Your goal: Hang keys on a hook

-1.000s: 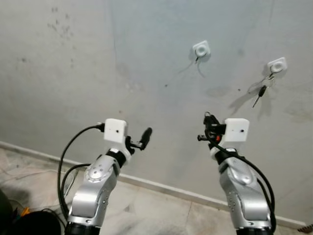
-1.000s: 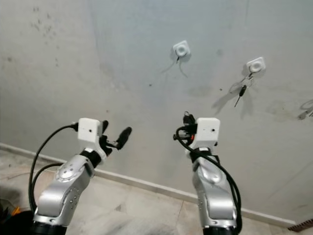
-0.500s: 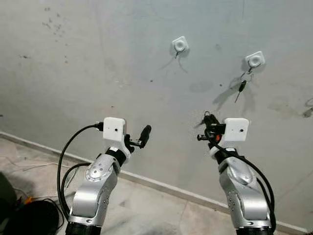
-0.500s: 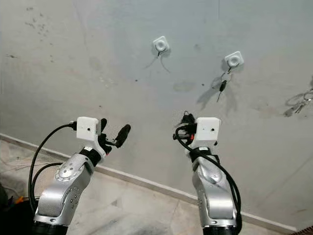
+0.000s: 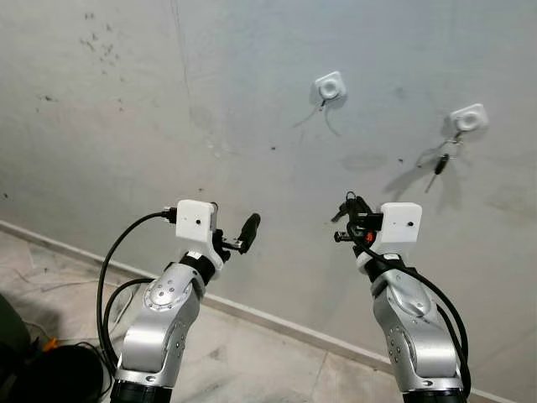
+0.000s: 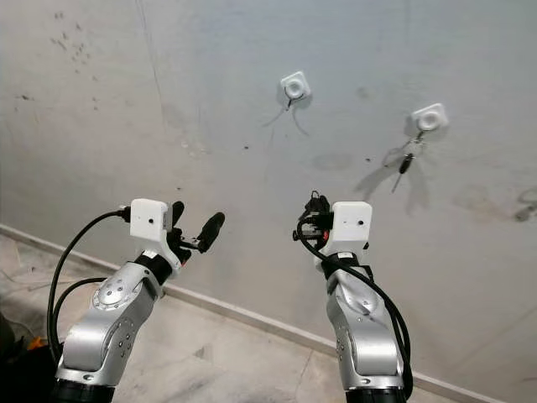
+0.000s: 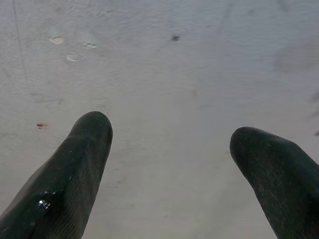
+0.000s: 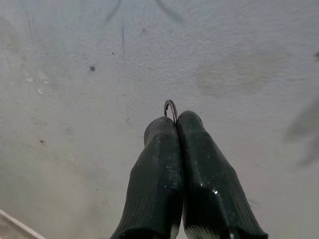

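Grey plaster wall (image 5: 126,126), stained and scuffed, takes up most of the scene, w/ a pale skirting strip (image 5: 277,323) along its foot and light tiled floor (image 5: 252,369) below. Two silver arms reach up toward it. Left gripper (image 5: 237,237) is raised in front of the wall, its two black fingers (image 7: 75,164) spread wide apart, nothing between them. Right gripper (image 8: 175,124) is held up at approx. the same height, fingers pressed tight together, pinching a thin dark metal key ring (image 8: 171,106) whose loop pokes out past the tips; a dark key sticks out to the left beside the fingers. Higher on the wall, two small white square hooks: left white hook (image 5: 331,86) bare, up and to the left of the right gripper; right white hook (image 5: 468,118) w/ a hanging key bunch (image 5: 440,161) dangling under it, well apart from both grippers.
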{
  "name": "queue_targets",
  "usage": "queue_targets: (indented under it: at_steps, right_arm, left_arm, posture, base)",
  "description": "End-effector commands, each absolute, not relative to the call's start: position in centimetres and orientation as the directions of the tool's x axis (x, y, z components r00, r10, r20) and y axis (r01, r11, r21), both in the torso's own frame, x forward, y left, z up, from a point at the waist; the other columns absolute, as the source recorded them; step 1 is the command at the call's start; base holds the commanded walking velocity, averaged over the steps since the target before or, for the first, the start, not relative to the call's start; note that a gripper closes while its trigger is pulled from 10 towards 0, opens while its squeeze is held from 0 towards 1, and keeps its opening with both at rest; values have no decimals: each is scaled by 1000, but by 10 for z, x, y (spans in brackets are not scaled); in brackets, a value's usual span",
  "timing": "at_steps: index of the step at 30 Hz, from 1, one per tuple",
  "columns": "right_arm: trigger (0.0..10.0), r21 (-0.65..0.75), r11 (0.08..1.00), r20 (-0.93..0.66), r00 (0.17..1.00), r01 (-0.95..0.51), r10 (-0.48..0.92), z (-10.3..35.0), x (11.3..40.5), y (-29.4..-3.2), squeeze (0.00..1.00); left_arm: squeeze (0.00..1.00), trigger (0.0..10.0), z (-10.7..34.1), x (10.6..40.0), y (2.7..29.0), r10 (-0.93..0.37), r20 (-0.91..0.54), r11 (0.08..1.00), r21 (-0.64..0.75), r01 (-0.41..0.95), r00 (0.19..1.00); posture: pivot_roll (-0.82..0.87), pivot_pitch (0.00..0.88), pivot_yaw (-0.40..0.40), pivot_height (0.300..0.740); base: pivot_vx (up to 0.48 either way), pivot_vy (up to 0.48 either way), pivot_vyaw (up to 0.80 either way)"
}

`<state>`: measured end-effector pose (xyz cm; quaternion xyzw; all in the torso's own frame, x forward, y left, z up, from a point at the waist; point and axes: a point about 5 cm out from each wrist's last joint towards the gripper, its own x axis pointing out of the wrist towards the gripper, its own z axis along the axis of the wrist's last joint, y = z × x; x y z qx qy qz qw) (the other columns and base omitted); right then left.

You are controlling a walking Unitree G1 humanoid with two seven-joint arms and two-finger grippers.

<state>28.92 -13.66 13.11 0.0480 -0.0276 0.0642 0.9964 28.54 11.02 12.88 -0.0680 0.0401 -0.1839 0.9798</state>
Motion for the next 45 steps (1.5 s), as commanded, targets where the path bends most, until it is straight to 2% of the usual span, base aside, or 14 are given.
queue_targets:
  at_steps: [1,13,17,23,31,34,39,45]
  right_arm:
    - [10000,90,988,73,990,-126,120,134,290,-138,0]
    - [10000,85,987,70,989,-136,130,132,285,-139,0]
    - [10000,82,987,67,989,-139,133,131,282,-140,0]
    - [10000,92,983,80,986,-156,149,133,272,-142,0]
    - [10000,65,982,45,983,-179,176,133,240,-151,0]
    - [10000,60,978,31,980,-200,199,131,236,-148,0]
    - [10000,4,950,37,950,-312,311,136,238,-128,0]
    - [10000,40,913,81,912,-406,402,149,248,-102,0]
  left_arm:
    - [0,10000,132,285,110,-376,-42,919,-147,366,926]
    - [0,10000,130,284,115,-369,-57,924,-130,359,928]
    - [0,10000,129,280,121,-367,-59,928,-95,361,928]
    - [0,10000,129,273,134,-346,-64,938,-50,343,936]
    - [0,10000,134,248,159,-277,-65,959,45,281,959]
    - [0,10000,139,243,158,-297,-50,949,92,300,954]
    - [0,10000,154,241,149,-353,-7,927,136,351,936]
    - [0,10000,160,239,149,-356,-7,925,138,354,934]
  posture:
    - [192,0,-54,740]
    - [195,0,-55,740]
    - [201,0,-59,740]
    - [213,0,-64,740]
    - [230,0,-70,740]
    - [235,0,-66,740]
    - [252,0,-58,740]
    - [275,4,-49,740]
  base:
    - [311,0,0]
    - [312,0,0]
    - [0,0,0]
    - [0,0,0]
    - [0,0,0]
    - [0,0,0]
    - [0,0,0]
    - [0,0,0]
